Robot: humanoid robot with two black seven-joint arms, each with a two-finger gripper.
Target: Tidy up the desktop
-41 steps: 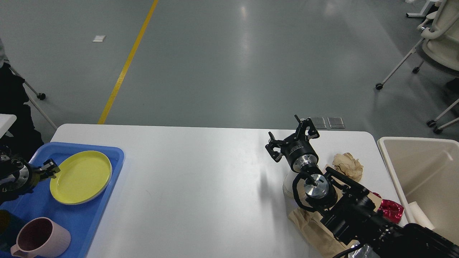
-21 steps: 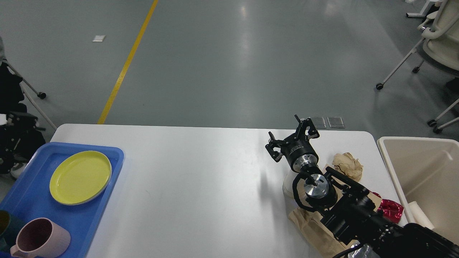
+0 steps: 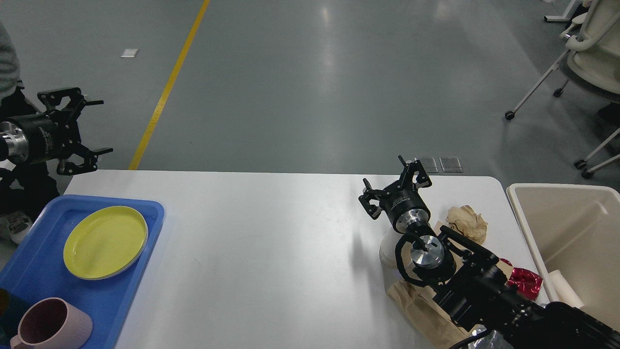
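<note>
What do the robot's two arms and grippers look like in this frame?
Both are black. The left gripper has two skeletal black fingers on a black cylinder with small white lettering and a silver ring behind. The right gripper matches, with a silver collar, a round silver joint cap, looping black cables and a bulky black arm.

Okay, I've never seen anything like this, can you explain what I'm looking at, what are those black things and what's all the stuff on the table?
This one picture comes from a camera in a humanoid robot's head, looking down at a white desktop. The black things are its two arms. The left gripper hangs open above the table's far left corner, holding nothing. The right gripper is open and empty too, above the right side. On the left, a blue tray holds a yellow plate and a pink mug. On the right lie crumpled brown paper, a shiny red wrapper and a brown paper bag, partly hidden by the arm. A beige bin stands beside the table.
</note>
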